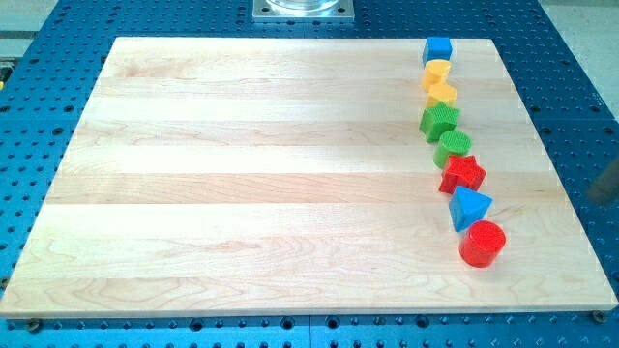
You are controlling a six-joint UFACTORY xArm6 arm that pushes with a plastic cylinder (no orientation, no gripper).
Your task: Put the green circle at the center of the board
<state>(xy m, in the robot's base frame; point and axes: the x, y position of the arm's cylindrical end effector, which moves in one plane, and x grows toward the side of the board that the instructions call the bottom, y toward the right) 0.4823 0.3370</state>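
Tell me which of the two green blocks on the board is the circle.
The green circle is the lower, rounder one, between the green star-like block above it and the red star-like block below. My tip is not clearly in view.

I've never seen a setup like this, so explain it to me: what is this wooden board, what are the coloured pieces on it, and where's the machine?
One camera looks down on a wooden board lying on a blue perforated table. Eight small blocks line up near the view's right: blue cube, two yellow blocks, green star-like block, green circle, red star, blue triangle, red cylinder. The arm pushes blocks with a rod; my tip does not clearly show. A blurred dark shape sits at the right edge. Nothing is held.
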